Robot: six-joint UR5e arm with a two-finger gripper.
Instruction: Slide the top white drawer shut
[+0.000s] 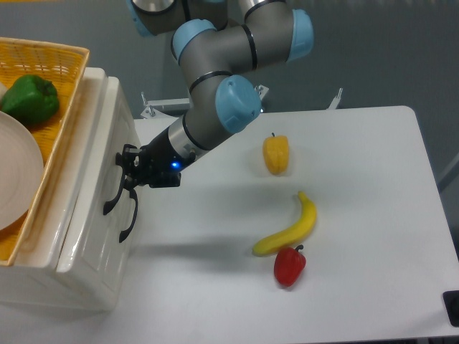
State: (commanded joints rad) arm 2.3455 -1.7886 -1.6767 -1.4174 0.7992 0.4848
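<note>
One pincer (129, 168) presses against the top white drawer (100, 154) at its black handle (115, 197), apparently to push it in. Whether its fingers are apart or together cannot be told.

Your arm comes in from the top of the view, bends at its blue-capped elbow joints and slopes down to the left, ending in a dark wrist lit by a small blue light and a black pincer (129, 166) whose opening you cannot judge from here.
</note>
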